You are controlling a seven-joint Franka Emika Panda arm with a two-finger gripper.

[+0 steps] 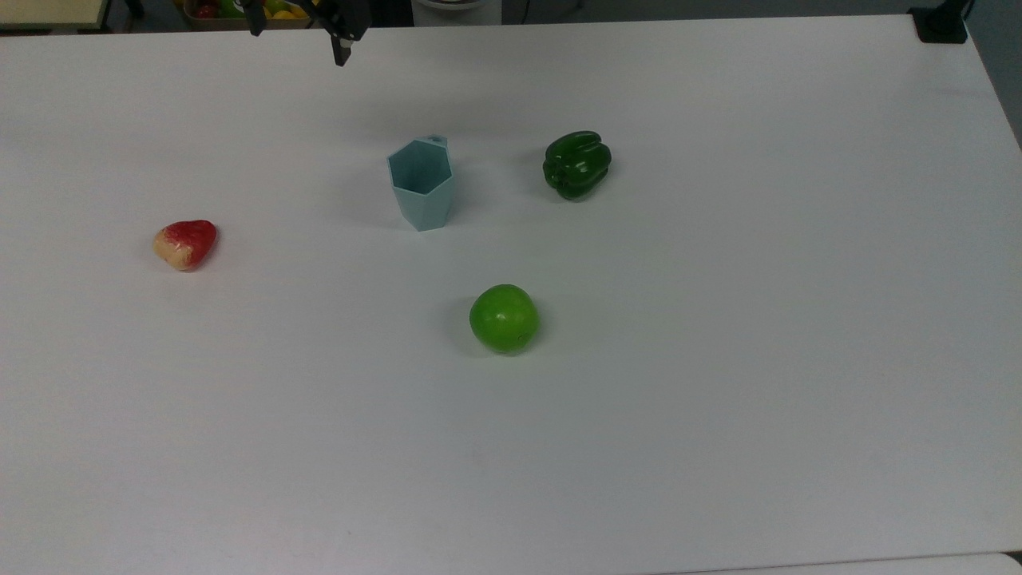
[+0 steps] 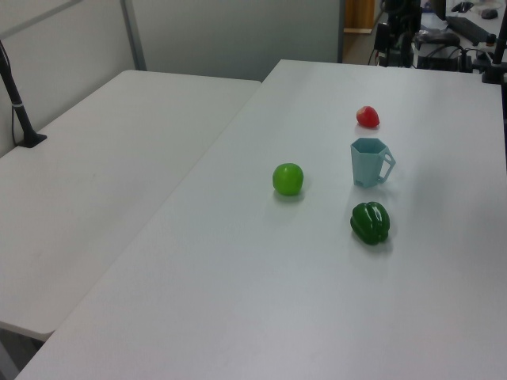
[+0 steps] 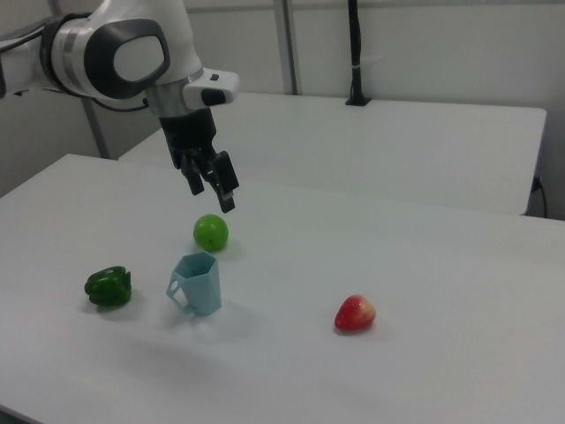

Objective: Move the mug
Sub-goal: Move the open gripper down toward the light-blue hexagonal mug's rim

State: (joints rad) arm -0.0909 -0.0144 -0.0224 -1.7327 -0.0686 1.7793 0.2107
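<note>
The pale blue-teal faceted mug (image 1: pixel 421 188) (image 2: pixel 367 162) (image 3: pixel 199 284) stands upright on the white table (image 1: pixel 718 415), its handle facing the far edge in the top view. My gripper (image 1: pixel 299 46) (image 3: pixel 212 196) hangs open and empty in the air above the table, apart from the mug. In the top view it is up and to the left of the mug, near the far edge. In the right view it hovers well above the mug's rim.
A green apple (image 1: pixel 504 319) (image 3: pixel 211 232) lies in front of the mug in the top view. A dark green bell pepper (image 1: pixel 576 164) (image 3: pixel 109 286) sits to the top view's right of the mug, and a red-and-cream fruit (image 1: pixel 186 243) (image 3: pixel 355 313) far to the top view's left.
</note>
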